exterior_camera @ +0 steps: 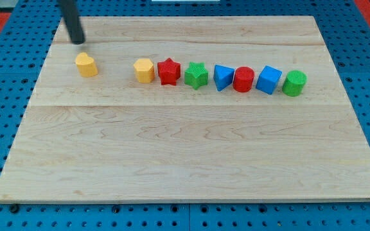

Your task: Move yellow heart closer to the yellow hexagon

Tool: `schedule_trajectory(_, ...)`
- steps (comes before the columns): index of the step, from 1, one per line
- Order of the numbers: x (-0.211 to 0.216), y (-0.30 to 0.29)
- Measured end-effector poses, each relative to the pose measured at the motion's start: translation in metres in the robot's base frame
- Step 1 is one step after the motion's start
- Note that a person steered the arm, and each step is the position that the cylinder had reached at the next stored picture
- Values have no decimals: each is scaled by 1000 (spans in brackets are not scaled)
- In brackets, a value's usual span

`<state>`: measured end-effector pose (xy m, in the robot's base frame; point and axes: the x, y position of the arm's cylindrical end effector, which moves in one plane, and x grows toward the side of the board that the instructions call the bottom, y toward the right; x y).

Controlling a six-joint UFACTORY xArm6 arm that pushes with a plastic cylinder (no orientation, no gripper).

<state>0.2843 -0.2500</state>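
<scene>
The yellow heart (pixel 86 65) lies on the wooden board at the view's upper left. The yellow hexagon (pixel 144 70) lies to its right, with a gap of about one block's width and a half between them. My tip (pixel 78 42) is moving just over the board just above and slightly left of the yellow heart, not touching it.
A row runs right from the hexagon: red star (pixel 168 71), green star (pixel 196 75), blue triangular block (pixel 223 77), red cylinder (pixel 243 79), blue cube (pixel 269 79), green cylinder (pixel 294 83). The wooden board (pixel 191 160) sits on a blue pegboard.
</scene>
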Motion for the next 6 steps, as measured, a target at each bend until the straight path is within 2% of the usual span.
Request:
schedule_trajectory(1, 40, -20)
schedule_trajectory(2, 80, 28)
schedule_trajectory(3, 101, 56)
schedule_trajectory(4, 92, 26)
schedule_trajectory(5, 57, 23)
schedule_trajectory(6, 75, 73)
